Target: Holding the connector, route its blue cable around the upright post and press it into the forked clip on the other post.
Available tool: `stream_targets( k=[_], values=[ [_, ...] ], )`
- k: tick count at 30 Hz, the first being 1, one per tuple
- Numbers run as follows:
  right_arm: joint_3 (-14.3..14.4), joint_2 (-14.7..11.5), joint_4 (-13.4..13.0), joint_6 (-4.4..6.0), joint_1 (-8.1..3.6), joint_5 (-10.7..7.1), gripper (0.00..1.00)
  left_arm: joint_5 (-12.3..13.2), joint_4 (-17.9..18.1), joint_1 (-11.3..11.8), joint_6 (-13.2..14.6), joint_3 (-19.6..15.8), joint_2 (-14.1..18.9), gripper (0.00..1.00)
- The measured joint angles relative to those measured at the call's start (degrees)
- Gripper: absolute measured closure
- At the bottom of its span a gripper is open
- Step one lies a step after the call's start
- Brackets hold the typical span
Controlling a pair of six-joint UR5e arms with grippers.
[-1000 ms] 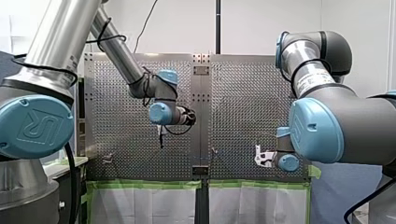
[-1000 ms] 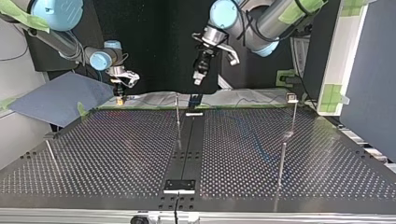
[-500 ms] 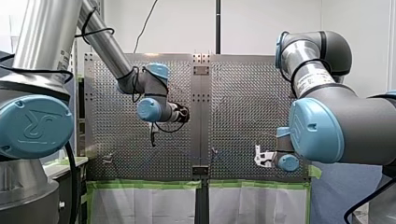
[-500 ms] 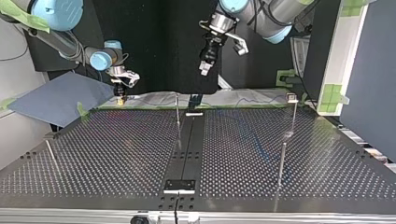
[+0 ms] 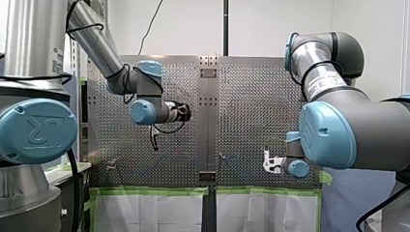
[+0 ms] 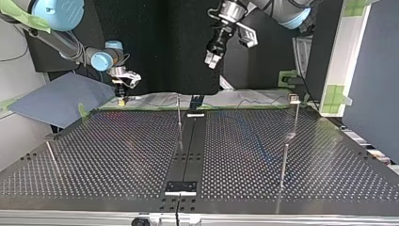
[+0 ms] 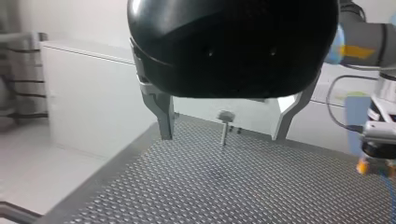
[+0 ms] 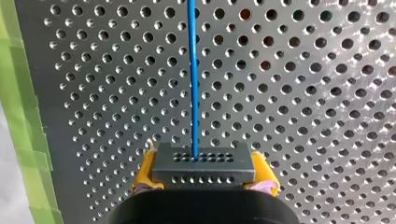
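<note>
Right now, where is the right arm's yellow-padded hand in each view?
Front view: my yellow-padded right hand, low, right of centre.
Top view: hand at left, at the back.
Left wrist view: hand ahead, beside my black left hand.
Right wrist view: hand clamping the dark connector block.
Shared landmark: perforated metal table.

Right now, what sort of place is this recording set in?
Probably a robotics lab bench: a perforated metal table with upright posts, green tape along its edge, and plain white walls.

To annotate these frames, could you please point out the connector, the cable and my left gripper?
connector (image 8: pixel 204 163): right wrist view, dark top face.
cable (image 8: pixel 192 70): right wrist view, midway along visible run.
left gripper (image 6: pixel 212 61): top view, between its fingertips.
</note>
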Motion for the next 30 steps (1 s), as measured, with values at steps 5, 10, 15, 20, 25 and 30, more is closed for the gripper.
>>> stream_targets(
  k=[5,10,15,20,25,30],
  values=[
    [0.0,-0.03,0.02,-0.08,0.01,0.01,1.0,-0.01,2.47,0.15,-0.54,-2.47,0.6,0.0],
    [-0.34,-0.1,0.14,-0.61,-0.13,0.58,1.0,0.0,4.96,0.21,-0.12,-4.98,0.6,0.0],
    [-0.67,-0.48,1.06,-1.31,-0.33,1.95,1.0,-0.01,7.4,0.29,0.05,-7.39,0.61,0.0],
    [-0.77,-2.18,2.39,-1.63,-0.23,2.33,1.0,0.02,8.94,0.3,0.08,-9.82,0.61,0.0],
    [-0.79,-4.48,4.09,-1.7,0.24,2.4,1.0,-0.06,9.17,0.32,0.14,-11.84,0.61,0.0],
    [-0.75,-6.88,5.95,-1.71,0.9,2.46,1.0,-0.09,9.2,0.36,0.15,-12.23,0.61,0.0]
  ],
)
